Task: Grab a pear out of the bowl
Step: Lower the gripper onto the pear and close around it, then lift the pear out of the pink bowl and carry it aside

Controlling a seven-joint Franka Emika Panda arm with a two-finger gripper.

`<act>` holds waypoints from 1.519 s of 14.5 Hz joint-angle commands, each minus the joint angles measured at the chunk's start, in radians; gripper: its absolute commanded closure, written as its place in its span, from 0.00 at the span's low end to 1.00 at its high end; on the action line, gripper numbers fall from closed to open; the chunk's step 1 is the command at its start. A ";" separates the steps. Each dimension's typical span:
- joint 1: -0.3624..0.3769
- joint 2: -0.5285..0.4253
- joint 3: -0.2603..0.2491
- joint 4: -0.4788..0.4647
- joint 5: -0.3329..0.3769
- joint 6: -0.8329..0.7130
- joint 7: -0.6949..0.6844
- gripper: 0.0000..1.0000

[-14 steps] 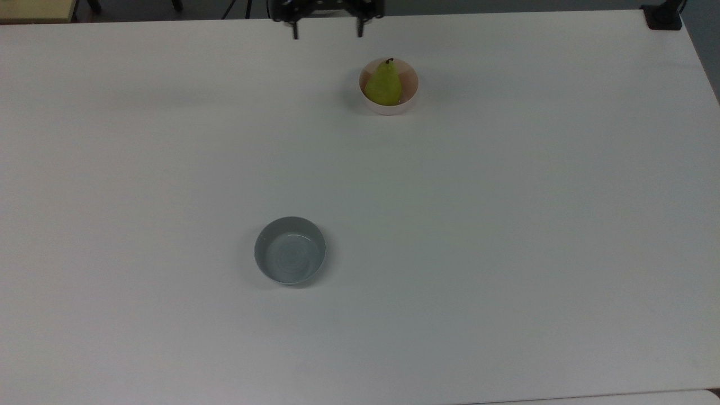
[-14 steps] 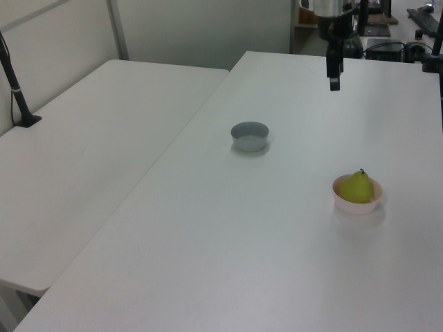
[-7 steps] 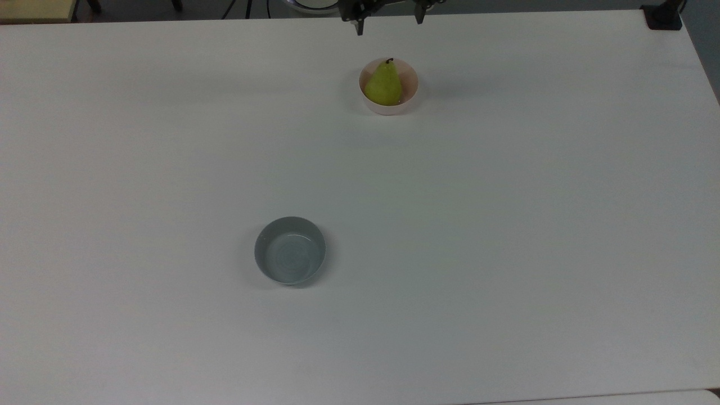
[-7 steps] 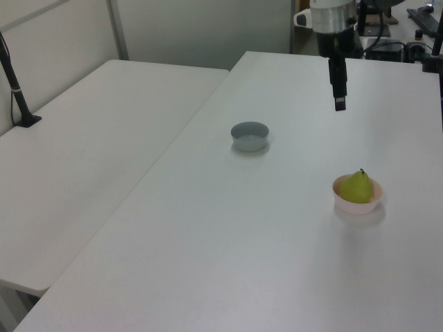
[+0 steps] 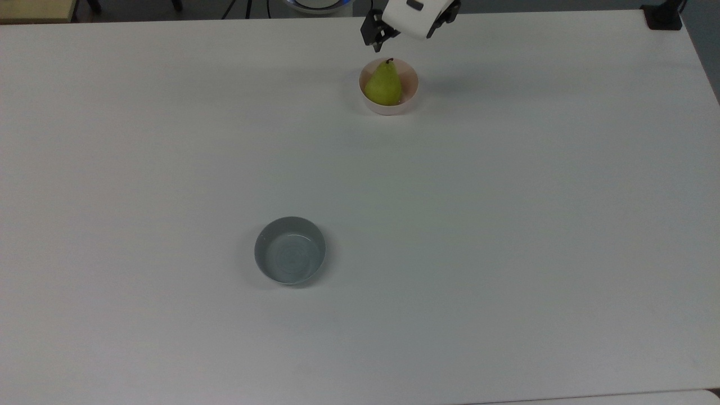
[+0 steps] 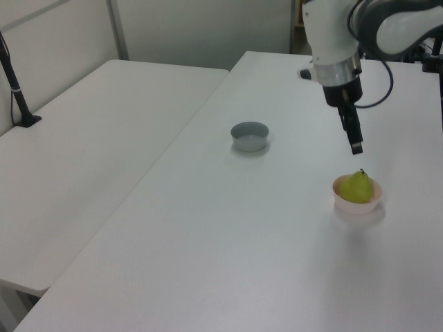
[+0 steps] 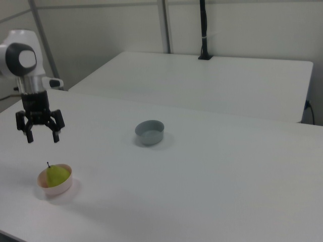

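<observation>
1. I see the small yellow-green pear with its short dark stem [image 5: 384,84] [image 6: 357,187] [image 7: 56,175] sitting in the small round pale pink bowl [image 5: 408,98] [image 6: 356,206] [image 7: 58,188], stem end resting against the rim on the side toward the top view's upper edge.

2. The pink bowl stands on the wide white table [image 5: 506,225] [image 6: 277,263] [image 7: 227,191], close to the top view's upper edge and a little right of centre there.

3. My arm's black two-finger gripper [image 5: 409,35] [image 6: 355,146] [image 7: 41,136] hangs in the air above the table, fingers pointing down, holding nothing.

4. In the right view I see the two fingers [image 7: 29,135] spread wide apart, with a gap broader than the pear between them.

5. In the right view the pear lies below the spread jaws and slightly toward the right view's right; clear air separates the fingertips from the stem.

6. In the left view the fingertips hang just above the stem, a touch toward the left view's left, not touching the fruit or the bowl.

7. In the top view the white gripper body sits just beyond the bowl's far rim, near the stem end.

8. A small round grey-blue bowl [image 5: 289,250] [image 6: 249,135] [image 7: 150,132] stands well apart from the pink one, nearer the table's middle, with nothing in it.
</observation>
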 commanded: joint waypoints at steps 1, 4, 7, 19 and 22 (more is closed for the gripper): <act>-0.001 0.023 0.015 -0.115 -0.041 0.100 -0.010 0.00; 0.008 0.077 0.017 -0.134 -0.065 0.116 -0.009 0.00; 0.010 0.118 0.017 -0.155 -0.076 0.169 0.000 0.00; 0.024 0.066 0.018 -0.148 -0.087 0.112 0.059 0.59; 0.010 0.006 0.018 -0.102 -0.072 0.003 0.001 0.59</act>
